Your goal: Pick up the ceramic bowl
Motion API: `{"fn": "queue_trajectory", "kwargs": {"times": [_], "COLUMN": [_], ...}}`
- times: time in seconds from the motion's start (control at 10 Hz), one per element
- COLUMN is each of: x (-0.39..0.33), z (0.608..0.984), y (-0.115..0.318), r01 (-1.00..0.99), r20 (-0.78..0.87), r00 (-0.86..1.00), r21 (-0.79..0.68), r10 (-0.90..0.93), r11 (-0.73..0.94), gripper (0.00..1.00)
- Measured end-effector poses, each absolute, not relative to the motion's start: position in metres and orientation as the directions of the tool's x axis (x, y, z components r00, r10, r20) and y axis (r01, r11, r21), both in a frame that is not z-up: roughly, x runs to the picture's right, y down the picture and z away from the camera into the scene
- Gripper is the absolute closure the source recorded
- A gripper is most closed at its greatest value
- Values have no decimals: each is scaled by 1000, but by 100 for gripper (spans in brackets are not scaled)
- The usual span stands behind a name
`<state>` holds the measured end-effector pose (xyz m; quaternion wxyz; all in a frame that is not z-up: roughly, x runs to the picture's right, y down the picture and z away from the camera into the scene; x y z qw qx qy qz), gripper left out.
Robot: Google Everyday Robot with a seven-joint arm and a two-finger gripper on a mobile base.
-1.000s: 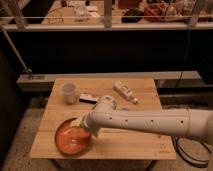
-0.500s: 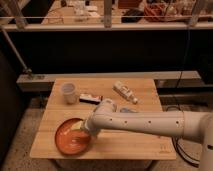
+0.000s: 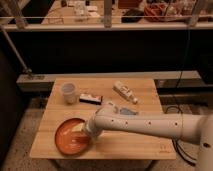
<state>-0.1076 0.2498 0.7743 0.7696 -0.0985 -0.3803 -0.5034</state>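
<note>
The ceramic bowl (image 3: 66,140), wide, shallow and orange-red, lies flat at the front left of the wooden table (image 3: 145,146). My white arm reaches in from the right across the table's front half. Its gripper (image 3: 83,131) hangs low over the bowl's right side, at the rim, and covers that part of the bowl. The jaws stand open, and nothing is lifted in them. The bowl rests on the table.
A small translucent cup (image 3: 68,92) stands at the back left. A dark flat packet (image 3: 90,98) lies beside it. A white bottle (image 3: 125,92) lies on its side at the back right, a pale packet (image 3: 123,110) behind my arm. A pale rail runs behind the table.
My arm has dropped lower and the gripper has come down a little onto the bowl's right side. The bowl and the other items have not moved.
</note>
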Motion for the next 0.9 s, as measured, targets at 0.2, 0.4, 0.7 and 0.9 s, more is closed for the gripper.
{"fn": "queue_trajectory", "kwargs": {"times": [0.2,0.4,0.7,0.9], "x": [-107,-110,-107,-107], "z": [780,783,783,782], "y": [256,259,260,260], "r01": [846,843,843,843], "r20": [697,706,710,711], "r00": [198,191,191,190], "r21": [233,238,235,235], "r10": [-689,-682,-678,-677], "r11": [479,482,484,483], "gripper": [20,20,34,44]}}
